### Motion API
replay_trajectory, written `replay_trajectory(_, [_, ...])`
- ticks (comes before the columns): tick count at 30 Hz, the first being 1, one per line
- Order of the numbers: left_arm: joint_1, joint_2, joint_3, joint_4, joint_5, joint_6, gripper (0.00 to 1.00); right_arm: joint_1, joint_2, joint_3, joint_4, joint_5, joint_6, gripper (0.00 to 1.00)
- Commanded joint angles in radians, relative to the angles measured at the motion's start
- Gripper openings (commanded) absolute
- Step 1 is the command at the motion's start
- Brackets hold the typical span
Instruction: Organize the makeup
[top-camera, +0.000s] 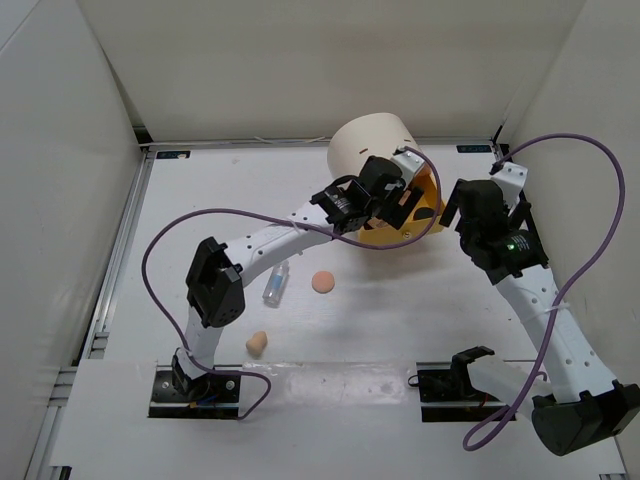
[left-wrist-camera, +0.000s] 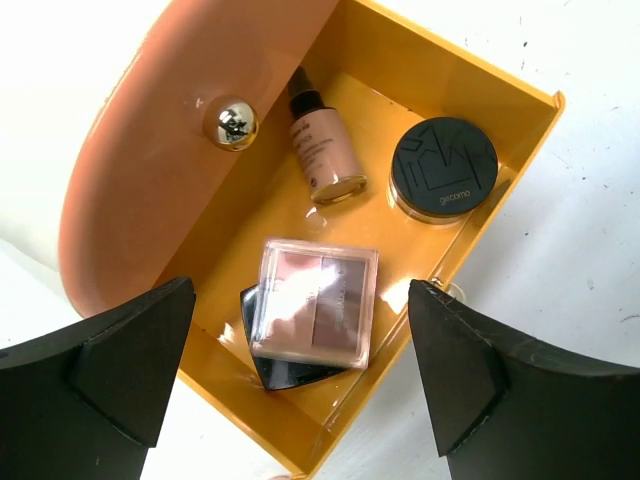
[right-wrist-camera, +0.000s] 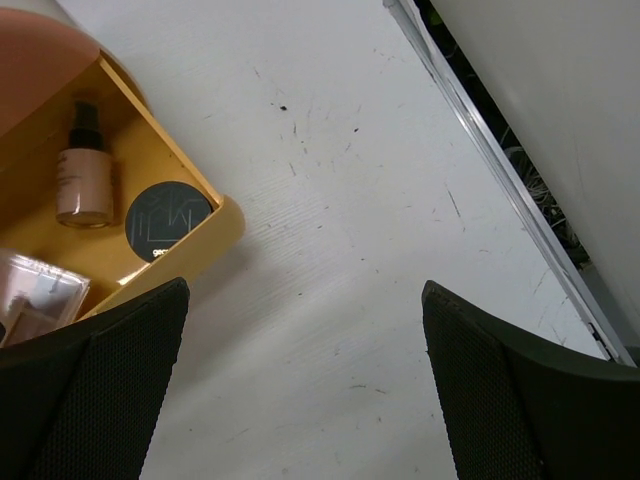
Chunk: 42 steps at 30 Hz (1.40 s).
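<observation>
Two glossy square compacts (left-wrist-camera: 315, 305), round black compact (left-wrist-camera: 443, 167)

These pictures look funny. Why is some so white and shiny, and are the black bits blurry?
Left wrist view: bright light nearly washes out the white table, and the round silver knob glints; the left gripper's black fingers look crisp. Right wrist view: table scratches sharp, right gripper's black fingers dark, not blurry.

glossy yellow plastic drawer (left-wrist-camera: 470, 75); mirror-bright metal knob (left-wrist-camera: 231, 122); matt black round compact (left-wrist-camera: 444, 163); clear glossy square compact (left-wrist-camera: 316, 300); scuffed matt table (right-wrist-camera: 330, 230).
</observation>
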Motion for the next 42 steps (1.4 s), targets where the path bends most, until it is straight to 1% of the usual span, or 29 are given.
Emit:
replay_trajectory(1, [0.003,-0.028,0.037,0.006,0.003,0.0,0.98,-0.001,-0.004,0.03,-0.004,-0.036,-0.015,0.99])
replay_trajectory(4, [0.001,-0.052,0.043,0.012,-0.015,0.005,0.98,-0.007,-0.01,0.023,0.003,-0.051,-0.021,0.99])
replay_trajectory(7, [0.001,-0.095,0.052,0.015,-0.04,0.013,0.98,-0.001,-0.03,0.008,0.009,-0.091,-0.067,0.99])
replay_trajectory(10, [0.023,-0.144,0.052,0.025,-0.046,0.011,0.98,-0.001,-0.059,-0.019,0.024,-0.201,-0.14,0.99])
replay_trajectory(11, [0.055,-0.156,0.055,0.022,-0.02,-0.012,0.98,-0.001,-0.065,-0.029,0.027,-0.278,-0.156,0.99])
replay_trajectory(13, [0.102,-0.181,0.063,0.025,0.035,-0.039,0.98,0.002,-0.084,-0.065,0.038,-0.358,-0.192,0.99])
replay_trajectory(14, [0.151,-0.182,0.064,0.028,0.081,-0.068,0.98,-0.003,-0.081,-0.075,0.045,-0.425,-0.202,0.99])
replay_trajectory(18, [0.259,-0.163,0.11,0.057,0.184,-0.085,0.98,0.008,-0.072,-0.13,0.058,-0.545,-0.251,0.99])
replay_trajectory(20, [0.319,-0.098,0.172,0.052,0.212,-0.091,0.98,0.008,-0.059,-0.174,0.094,-0.573,-0.282,0.99])
replay_trajectory(22, [0.38,-0.007,0.26,0.058,0.326,-0.096,0.98,0.005,-0.05,-0.197,0.149,-0.598,-0.291,0.94])
replay_trajectory(23, [0.398,0.027,0.294,0.071,0.357,-0.107,0.98,0.011,-0.041,-0.21,0.174,-0.598,-0.288,0.9])
replay_trajectory(24, [0.412,0.064,0.361,0.092,0.443,-0.116,0.99,0.005,-0.035,-0.208,0.187,-0.628,-0.288,0.83])
replay_trajectory(25, [0.441,0.134,0.4,0.104,0.477,-0.124,0.98,0.005,-0.03,-0.211,0.199,-0.647,-0.292,0.82])
replay_trajectory(26, [0.452,0.175,0.441,0.104,0.508,-0.128,0.98,0.012,-0.023,-0.219,0.229,-0.665,-0.309,0.8])
replay_trajectory(27, [0.47,0.205,0.506,0.12,0.572,-0.13,0.98,0.005,-0.016,-0.222,0.242,-0.702,-0.318,0.8])
replay_trajectory(28, [0.481,0.236,0.527,0.132,0.603,-0.13,0.98,0.005,-0.01,-0.224,0.242,-0.714,-0.325,0.8])
replay_trajectory(29, [0.492,0.276,0.534,0.153,0.637,-0.131,0.98,0.003,-0.001,-0.225,0.251,-0.714,-0.328,0.8])
replay_trajectory(30, [0.513,0.291,0.525,0.178,0.701,-0.144,0.98,0.008,0.011,-0.23,0.248,-0.764,-0.337,0.8])
replay_trajectory(31, [0.523,0.316,0.519,0.239,0.738,-0.157,0.99,0.005,0.014,-0.233,0.248,-0.771,-0.337,0.8])
replay_trajectory(33, [0.562,0.337,0.506,0.294,0.83,-0.185,0.98,0.011,0.03,-0.239,0.251,-0.777,-0.337,0.8])
replay_trajectory(34, [0.569,0.35,0.503,0.325,0.915,-0.217,0.98,0.011,0.033,-0.24,0.254,-0.791,-0.337,0.81])
replay_trajectory(36, [0.596,0.377,0.494,0.435,0.995,-0.251,0.98,0.011,0.046,-0.247,0.26,-0.789,-0.34,0.81])
replay_trajectory(37, [0.606,0.39,0.497,0.487,1.066,-0.306,0.98,0.014,0.045,-0.248,0.254,-0.794,-0.349,0.81])
replay_trajectory(38, [0.61,0.405,0.497,0.568,1.106,-0.332,0.98,0.017,0.045,-0.247,0.257,-0.792,-0.349,0.81])
replay_trajectory(42, [0.632,0.466,0.52,0.657,1.198,-0.389,0.98,0.017,0.097,-0.24,0.266,-0.774,-0.349,0.83])
